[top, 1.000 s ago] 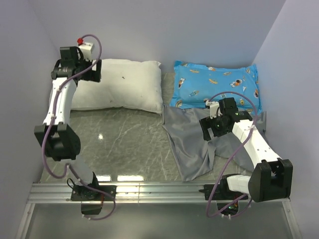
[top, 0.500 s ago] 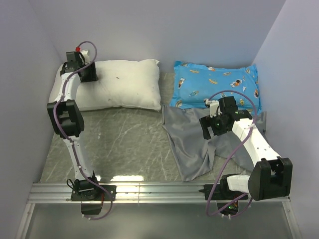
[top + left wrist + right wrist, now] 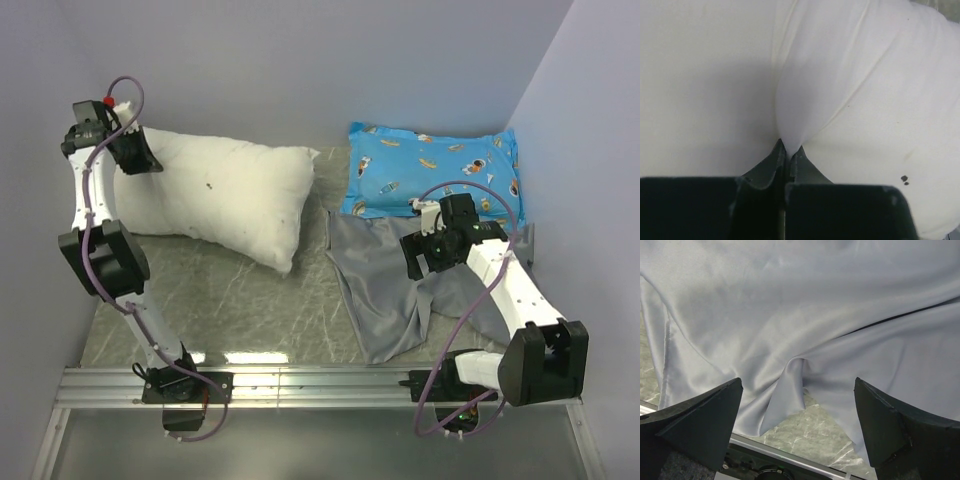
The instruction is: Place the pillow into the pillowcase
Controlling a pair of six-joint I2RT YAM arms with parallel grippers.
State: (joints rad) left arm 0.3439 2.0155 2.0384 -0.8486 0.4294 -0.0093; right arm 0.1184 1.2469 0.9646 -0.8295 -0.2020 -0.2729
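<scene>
The left gripper point(image 3: 788, 150) pinched the white pillow point(image 3: 215, 195) at one end.
Its jaws were pressed together on the fabric; the right gripper point(image 3: 797, 383) hung above the grey pillowcase point(image 3: 790, 305), jaws spread wide.

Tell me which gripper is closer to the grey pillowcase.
Right. The right gripper is open directly over the pillowcase, while the left gripper is across the table, shut on the white pillow's left end.

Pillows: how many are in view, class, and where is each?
2. The white pillow sits back left, its left end pinched in the left gripper. The blue printed pillow lies back right, beyond the grey pillowcase. No others show.
</scene>
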